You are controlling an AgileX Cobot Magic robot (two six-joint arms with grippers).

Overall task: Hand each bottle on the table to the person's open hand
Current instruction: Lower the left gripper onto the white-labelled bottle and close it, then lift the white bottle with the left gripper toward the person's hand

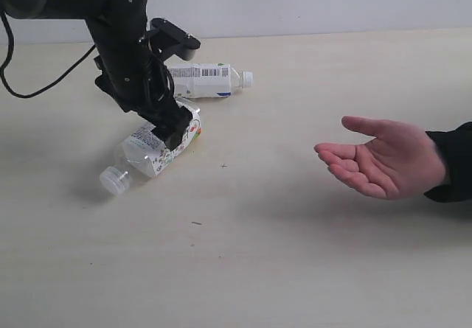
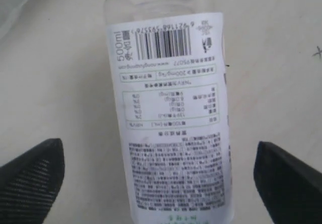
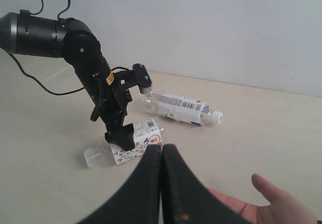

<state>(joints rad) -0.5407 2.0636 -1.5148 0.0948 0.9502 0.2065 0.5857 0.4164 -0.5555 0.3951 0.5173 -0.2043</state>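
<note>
Two white-labelled bottles lie on the table (image 1: 243,254). The near bottle (image 1: 151,153) (image 3: 132,146) points its cap toward the table's front left. My left gripper (image 1: 169,130) (image 2: 158,153) is open and straddles its label (image 2: 171,113), a dark finger (image 2: 32,178) on each side with a gap to the bottle. The far bottle (image 1: 206,79) (image 3: 181,108) lies behind the arm. The person's open hand (image 1: 383,160) (image 3: 274,204) waits palm up at the right. My right gripper (image 3: 162,151) is shut on nothing, above the table near that hand. The pink-white and green-blue bottles are out of view.
The left arm's black body (image 1: 122,40) and its cable (image 1: 44,85) lean over the back left of the table. A pale wall (image 1: 310,0) runs behind the table's far edge. A black sleeve cuff (image 1: 453,158) sits at the right edge.
</note>
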